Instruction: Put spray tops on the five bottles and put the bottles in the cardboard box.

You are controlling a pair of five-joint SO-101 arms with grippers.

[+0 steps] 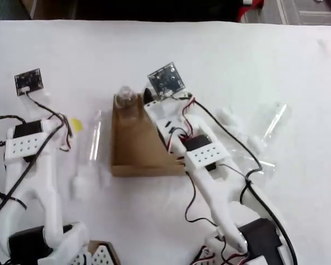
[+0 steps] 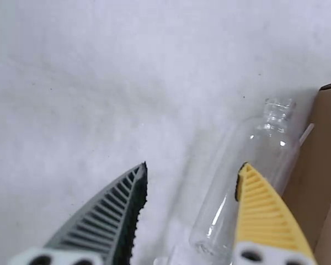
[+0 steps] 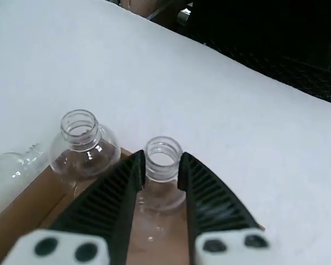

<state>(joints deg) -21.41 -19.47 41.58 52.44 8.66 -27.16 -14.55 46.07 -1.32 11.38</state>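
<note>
While my right gripper (image 3: 161, 159) pinches an upright bottle (image 3: 163, 165) by its neck over the cardboard box (image 3: 27, 218), my left gripper (image 2: 193, 165) stands wide.

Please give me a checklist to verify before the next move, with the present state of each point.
1. The right gripper is closed on the held bottle at the neck: ok.
2. Spray top on the held bottle: not ok, mouth open.
3. Spray top on the second bottle in the cardboard box: not ok.
4. The left gripper is open: ok.
5. Spray top on the lying bottle beside the box: not ok.
6. Base of the held bottle on the box floor: cannot tell.
</note>
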